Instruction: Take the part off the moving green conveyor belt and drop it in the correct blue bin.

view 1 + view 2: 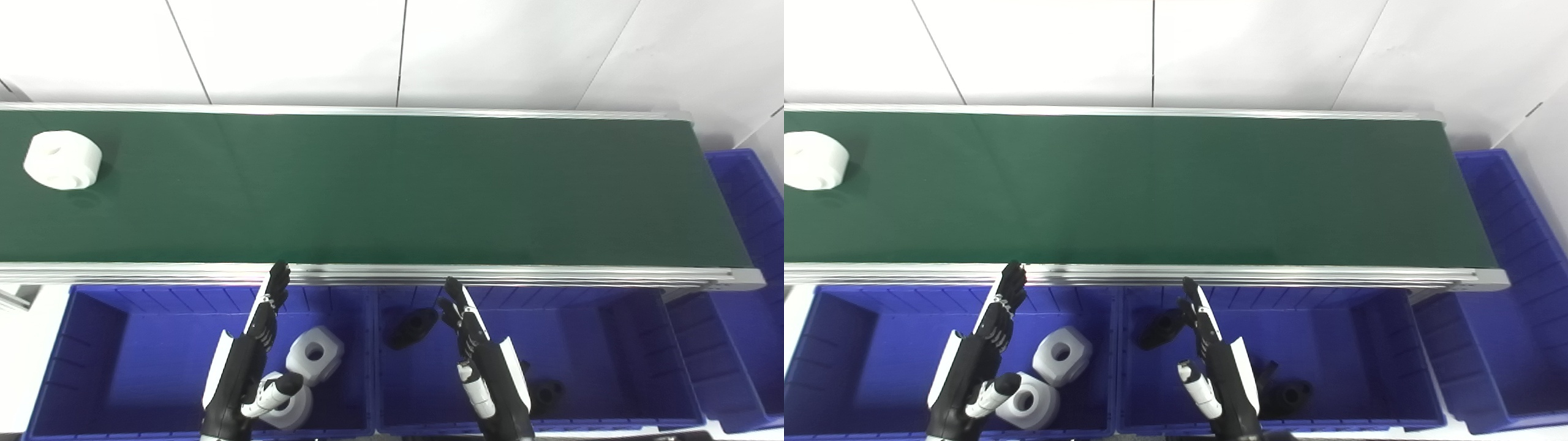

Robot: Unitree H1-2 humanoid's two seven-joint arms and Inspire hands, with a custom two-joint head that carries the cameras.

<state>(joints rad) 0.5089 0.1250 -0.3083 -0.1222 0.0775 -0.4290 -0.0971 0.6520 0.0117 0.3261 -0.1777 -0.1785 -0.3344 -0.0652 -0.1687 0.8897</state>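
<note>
I'm at the waiting step: nothing is picked yet. The white round plastic part with a hollow centre [62, 160] lies on the dark green conveyor belt [392, 190] at its far left end, well apart from both of my hands. My left hand [248, 361] hovers over the left blue plastic bin [92, 343], fingers [278, 285] stretched straight and apart toward the belt's metal rail, holding nothing. My right hand [484, 361] hangs over the middle blue plastic bin [612, 343] the same way, fingers extended, empty.

The left bin already holds two white blocky parts [315, 352]; the middle bin holds dark black parts [411, 327]. I judge the white part belongs with the white ones, so the left hand is the likely one to take it. The next move calls for timing: reach over the rail as the part nears, then close around it.

The left eye view shows the whole part on the belt; the right eye view cuts it at the picture's left edge. Both views catch only part of a third blue bin [1507, 245] past the belt's right end.
</note>
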